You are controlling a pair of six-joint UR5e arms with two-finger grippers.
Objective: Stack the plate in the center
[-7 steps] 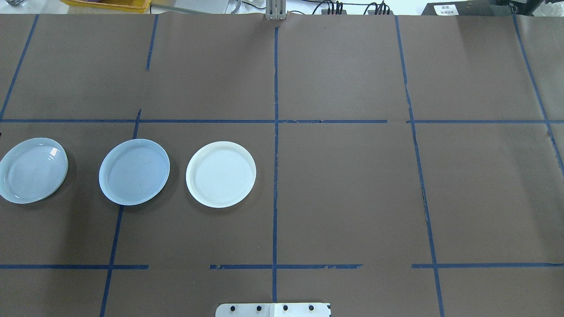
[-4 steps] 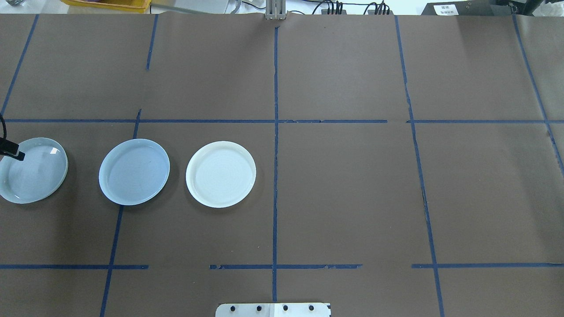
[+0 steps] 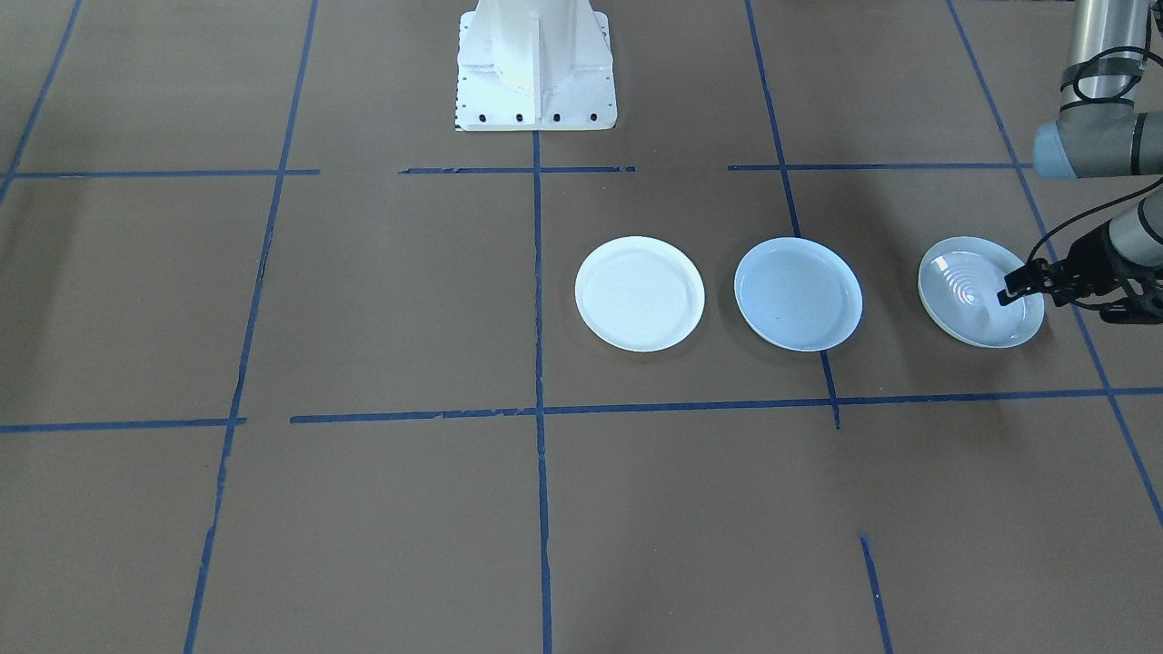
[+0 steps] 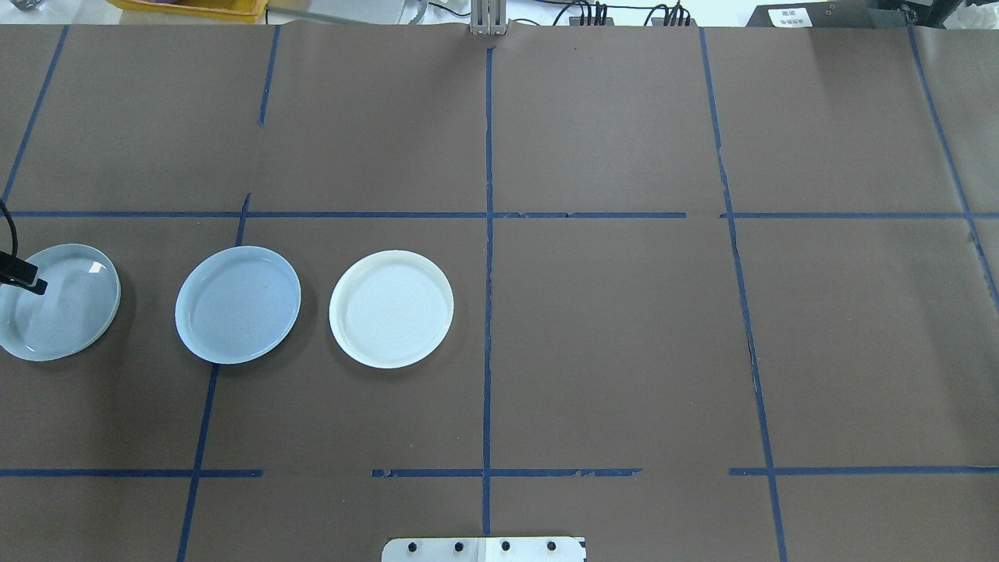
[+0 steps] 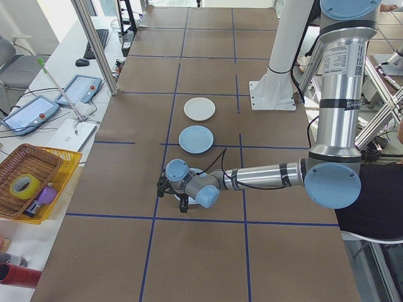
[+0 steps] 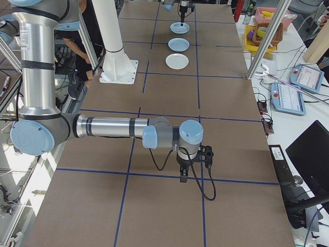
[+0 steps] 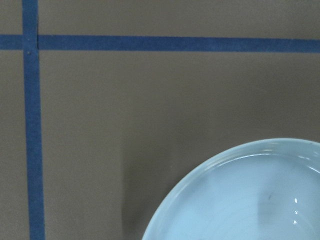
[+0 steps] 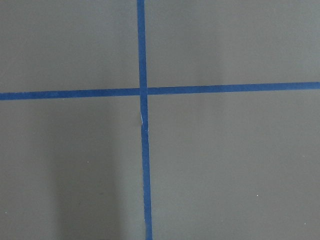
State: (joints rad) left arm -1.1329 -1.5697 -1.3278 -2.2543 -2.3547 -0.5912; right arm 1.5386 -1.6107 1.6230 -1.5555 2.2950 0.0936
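Three plates lie in a row. The center (image 3: 798, 293) (image 4: 238, 304) is the pale blue-grey plain plate, with a white plate (image 4: 391, 308) on one side and a ringed plate (image 3: 972, 291) (image 4: 58, 302) on the other. My left gripper (image 3: 1054, 304) (image 5: 172, 195) hovers open and empty at the ringed plate's outer edge, one fingertip (image 4: 33, 282) over its face. The left wrist view shows that plate's rim (image 7: 250, 195) and no fingers. My right gripper (image 6: 185, 175) hangs far away over bare table; I cannot tell if it is open or shut.
Brown paper with a blue tape grid (image 4: 488, 312) covers the table. The robot's white base (image 3: 534, 64) stands at the near edge. Beyond the far edge are tablets (image 5: 79, 90) and a yellow tray with a basket (image 5: 31, 179).
The left gripper's finger came into the overhead view from the left edge and now sits over the ringed plate, slightly nearer me than half a second ago. The plates have not moved.
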